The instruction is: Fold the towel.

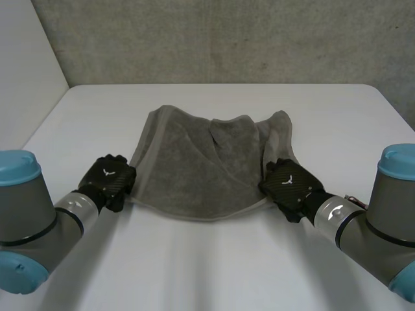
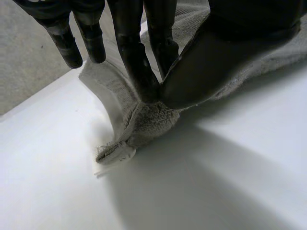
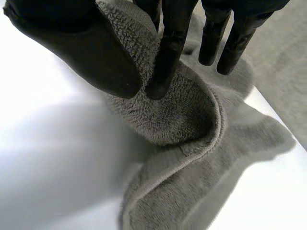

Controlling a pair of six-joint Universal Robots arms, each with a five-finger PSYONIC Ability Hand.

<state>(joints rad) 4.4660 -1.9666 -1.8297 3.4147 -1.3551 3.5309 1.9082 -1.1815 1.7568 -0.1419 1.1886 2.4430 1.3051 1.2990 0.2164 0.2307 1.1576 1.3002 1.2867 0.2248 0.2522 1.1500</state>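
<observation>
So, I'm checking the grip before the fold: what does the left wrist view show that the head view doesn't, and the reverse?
Left wrist view: the left hand pinches the towel between thumb and fingers, and the corner's hem tip droops to the table. Head view: the whole towel, rumpled at its far right, with the right hand at its near right corner. Both: the left hand at the towel's near left corner, over the white table.

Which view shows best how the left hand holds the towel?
The left wrist view: the left hand pinches a corner of the towel between thumb and fingers. The head view shows the hand's back at the towel's near edge, the grip hidden. The right wrist view shows the right hand pinching the towel.
</observation>
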